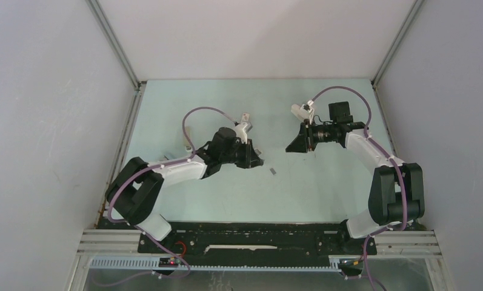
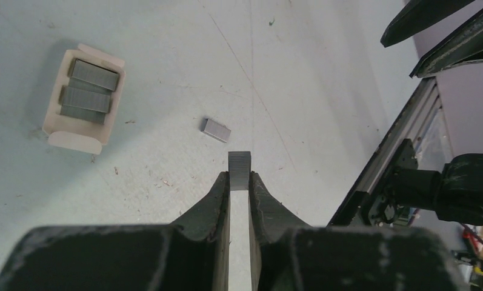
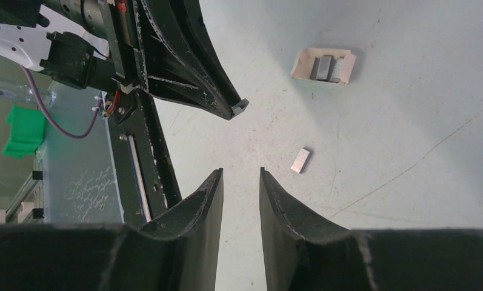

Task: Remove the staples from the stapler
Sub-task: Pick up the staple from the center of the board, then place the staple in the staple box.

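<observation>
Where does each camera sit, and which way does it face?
Top external: above and behind the arms, looking down on the table; both arms show.
Left wrist: on that arm, looking down past the left gripper, shut on a staple strip.
Right wrist: on that arm, looking down past the open right gripper towards the left gripper.
Both wrist views show the loose strip and the box.

The left gripper is hiding most of the staple strip it is pinching, with only the tip showing. From above, the loose strip is reading as a grey speck. In the left wrist view the top edge is cutting off the fingers of the right gripper.
</observation>
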